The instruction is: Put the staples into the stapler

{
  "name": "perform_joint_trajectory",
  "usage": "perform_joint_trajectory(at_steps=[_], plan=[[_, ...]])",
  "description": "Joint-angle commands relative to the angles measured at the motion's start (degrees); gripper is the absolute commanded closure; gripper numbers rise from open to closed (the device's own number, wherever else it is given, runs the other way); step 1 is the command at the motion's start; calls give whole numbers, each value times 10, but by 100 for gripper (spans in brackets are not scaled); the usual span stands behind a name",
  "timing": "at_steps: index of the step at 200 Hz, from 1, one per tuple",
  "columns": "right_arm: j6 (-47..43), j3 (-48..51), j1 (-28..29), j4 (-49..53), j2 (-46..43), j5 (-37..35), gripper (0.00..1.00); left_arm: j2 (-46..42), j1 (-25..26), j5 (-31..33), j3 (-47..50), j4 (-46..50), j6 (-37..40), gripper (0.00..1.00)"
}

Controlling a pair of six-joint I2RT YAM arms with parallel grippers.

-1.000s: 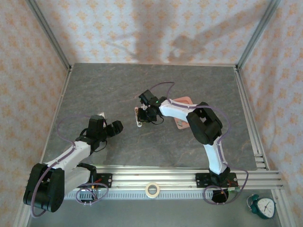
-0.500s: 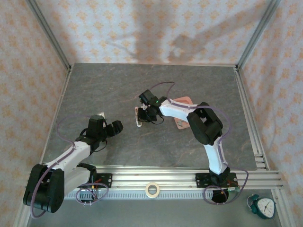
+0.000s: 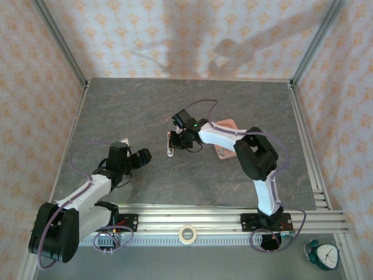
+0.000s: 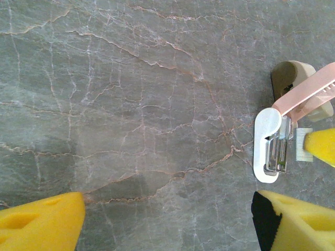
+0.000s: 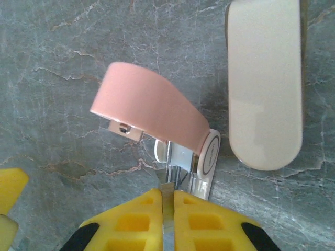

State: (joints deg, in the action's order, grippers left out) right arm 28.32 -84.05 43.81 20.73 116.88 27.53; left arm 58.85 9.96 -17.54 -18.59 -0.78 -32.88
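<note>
Pinching the staples (image 5: 167, 188), the right tool (image 5: 167, 201) sits beside the open stapler (image 5: 146, 107).

Your grey marbled desk (image 3: 116, 111) carries the opened pink stapler (image 3: 170, 149); to its right lies a shallow pink tray (image 3: 227, 123).

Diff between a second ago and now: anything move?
Little. The right arm swung its elbow slightly to the right. The right gripper barely shifted over the open stapler, with its jaws still shut on the staples. The left gripper, jaws open, looks unmoved; the stapler has turned slightly.
</note>
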Motion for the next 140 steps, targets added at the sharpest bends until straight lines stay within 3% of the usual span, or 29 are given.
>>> perform_joint_trajectory(at_steps=[1, 140], plan=[[12, 20, 0, -19, -32, 4, 89, -14, -6, 4, -10, 7, 15, 16], [39, 194, -15, -67, -110, 52, 89, -33, -6, -13, 7, -18, 4, 16]])
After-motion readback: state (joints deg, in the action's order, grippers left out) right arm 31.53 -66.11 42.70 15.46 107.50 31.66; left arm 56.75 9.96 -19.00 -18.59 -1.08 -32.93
